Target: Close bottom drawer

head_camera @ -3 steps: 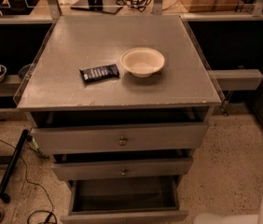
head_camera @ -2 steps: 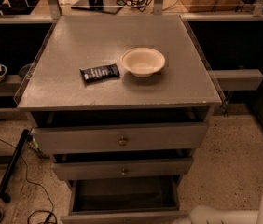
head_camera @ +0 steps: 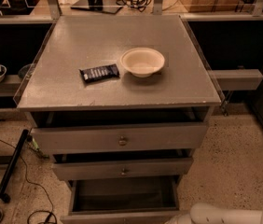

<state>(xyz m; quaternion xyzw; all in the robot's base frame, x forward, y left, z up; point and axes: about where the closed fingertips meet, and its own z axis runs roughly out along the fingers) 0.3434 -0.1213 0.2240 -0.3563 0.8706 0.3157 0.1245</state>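
The bottom drawer [head_camera: 124,196] of the grey cabinet [head_camera: 117,73] is pulled far out, and I look down into its empty grey box. Its plain flat front [head_camera: 117,217] lies at the bottom edge of the camera view. My white arm [head_camera: 229,213] comes in from the bottom right corner and reaches left, close to the drawer front's right end. The gripper itself is below the frame edge and out of view.
The top drawer [head_camera: 122,138] with a brass knob and the middle drawer [head_camera: 122,168] both stand slightly open. A white bowl [head_camera: 142,61] and a dark snack bar [head_camera: 99,73] lie on the cabinet top. Black cables [head_camera: 24,181] trail on the floor at the left.
My white arm has come further into view, moving left along the bottom edge towards the bottom drawer's front. The drawers have not moved.
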